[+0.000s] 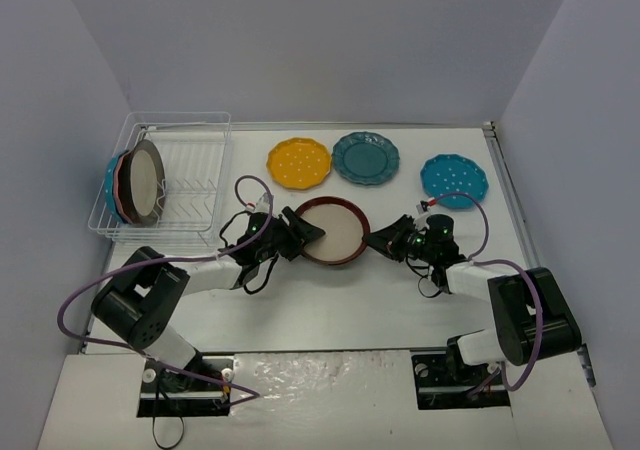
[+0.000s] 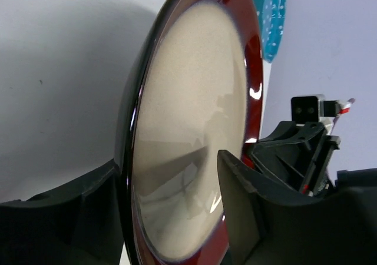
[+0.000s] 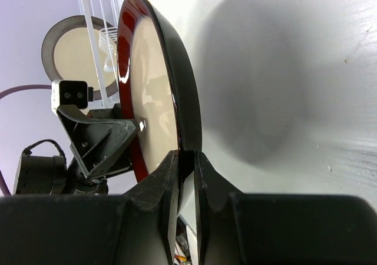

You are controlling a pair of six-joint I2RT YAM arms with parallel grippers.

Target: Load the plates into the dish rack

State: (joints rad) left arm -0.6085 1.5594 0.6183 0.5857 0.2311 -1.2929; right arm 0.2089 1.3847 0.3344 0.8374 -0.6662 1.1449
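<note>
Near the middle of the table point(image 1: 330, 305) we are watching both arms meeting at one red-rimmed plate point(image 1: 333, 230) with a cream centre. The right gripper point(image 1: 372, 242) is clenching the plate's right rim, its fingers point(image 3: 162, 182) pressing on either face of the edge. The plate is casting a shadow on the table beside it. The left gripper point(image 1: 305, 232) is straddling the left rim, one finger behind the plate and the other finger point(image 2: 235, 200) lying over the cream face. It is closing but not clamping yet.

Farther back on the left, the dish rack point(image 1: 195, 120) is holding three plates on edge at its left end. A dark-rimmed plate point(image 1: 145, 180) is facing right, with a pink plate point(image 1: 120, 198) and a blue plate point(image 1: 108, 173) standing behind it.

Along the far side, three scalloped plates are lying flat and apart: a yellow plate point(image 1: 298, 163), a dark teal plate point(image 1: 365, 157) and, farthest right, a bright blue dotted plate point(image 1: 453, 179).
</note>
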